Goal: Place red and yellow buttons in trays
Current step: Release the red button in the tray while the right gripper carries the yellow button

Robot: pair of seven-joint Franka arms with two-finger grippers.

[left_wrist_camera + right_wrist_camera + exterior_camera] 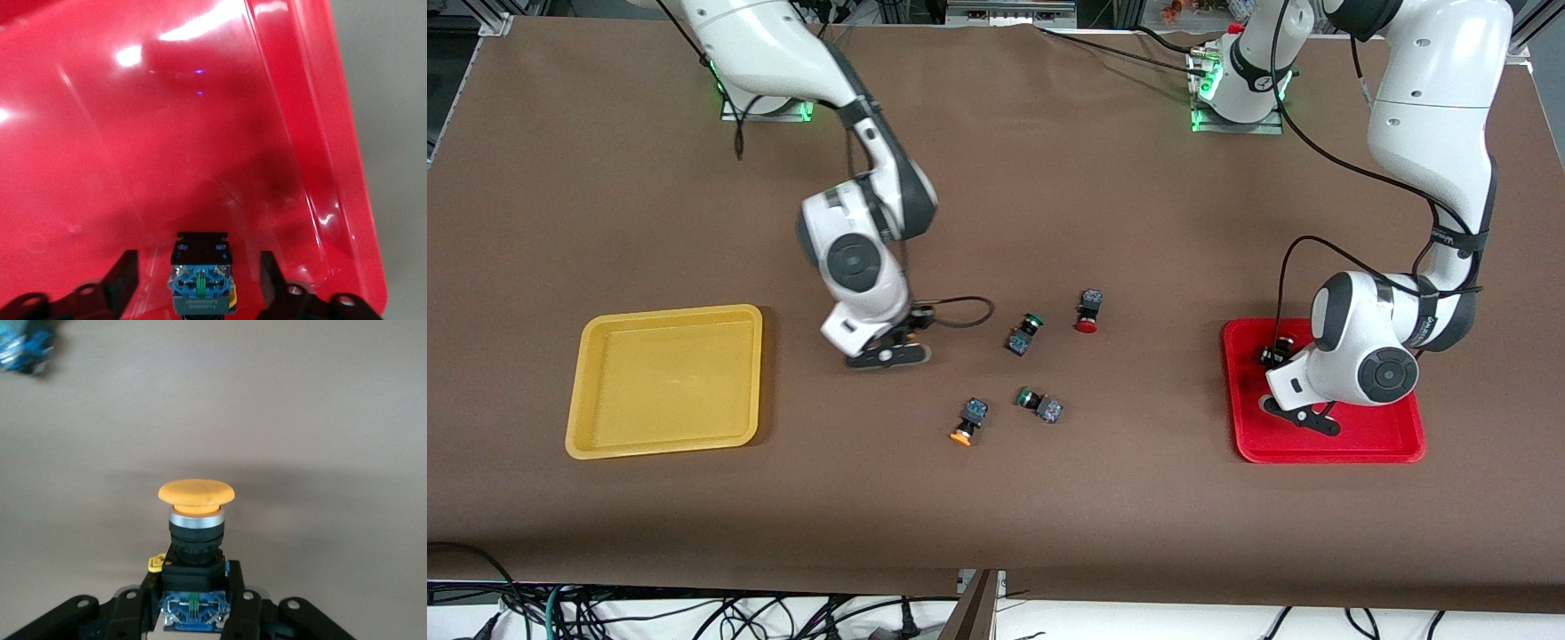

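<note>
Trays: yellow tray [665,380] empty near right arm's end of table; red tray [1325,396] near left arm's end. Right gripper [193,603] clenched on yellow-capped button [195,520], over bare table between yellow tray and loose buttons; tray lies toward table end, stem pointing away from claw. Left gripper [199,280] released, fingers straddling button body [201,277] in red tray, not touching. Second yellow-capped button [967,420], red-capped button [1088,311] mid-table.

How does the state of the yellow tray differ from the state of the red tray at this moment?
The yellow tray lies toward the right arm's end of the table; the red tray lies toward the left arm's end. No gripper is over the yellow tray; the left gripper hangs over the red one with a button between its open fingers. Both are shallow rectangles with rounded corners.
</note>
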